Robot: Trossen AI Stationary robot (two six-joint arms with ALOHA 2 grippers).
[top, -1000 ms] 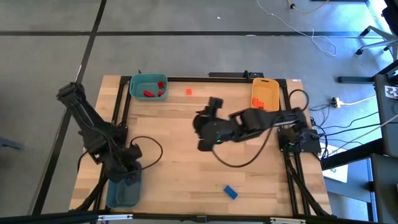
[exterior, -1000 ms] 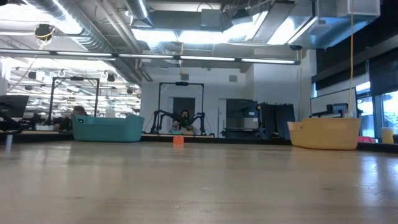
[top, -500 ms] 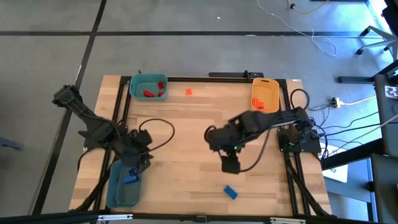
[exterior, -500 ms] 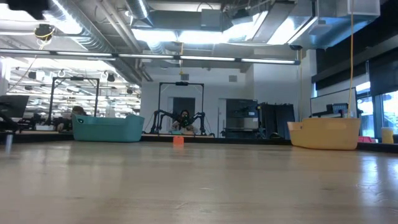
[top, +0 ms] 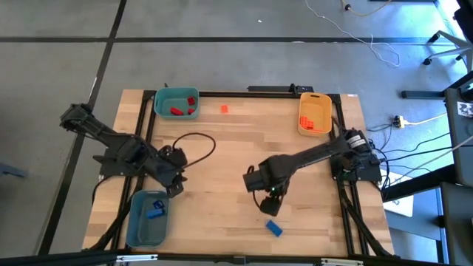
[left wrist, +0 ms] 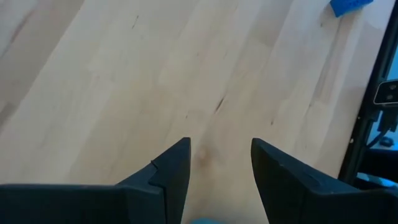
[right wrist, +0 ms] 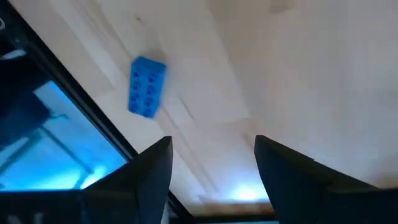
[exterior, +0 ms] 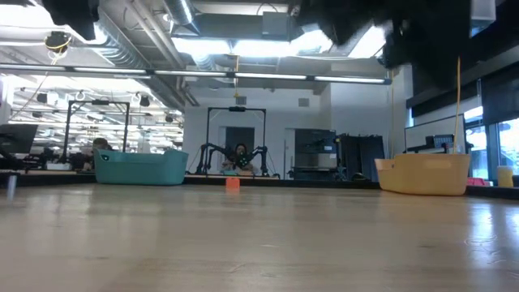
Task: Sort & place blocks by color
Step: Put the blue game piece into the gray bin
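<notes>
1. Loose blue block lies on the worktop at its near edge. Right end effector hovers just beyond it, fingers spread wide, empty, touching nothing. Likely lining up the pick.
2. Grey-blue bin, well left of that block, already holds two blue blocks.
3. Left end effector sits just beyond that bin, partly open, empty.
4. Far edge: teal bin has reds, yellow bin oranges; one orange block loose between them, unsorted.

No text, label or number is legible anywhere.
</notes>
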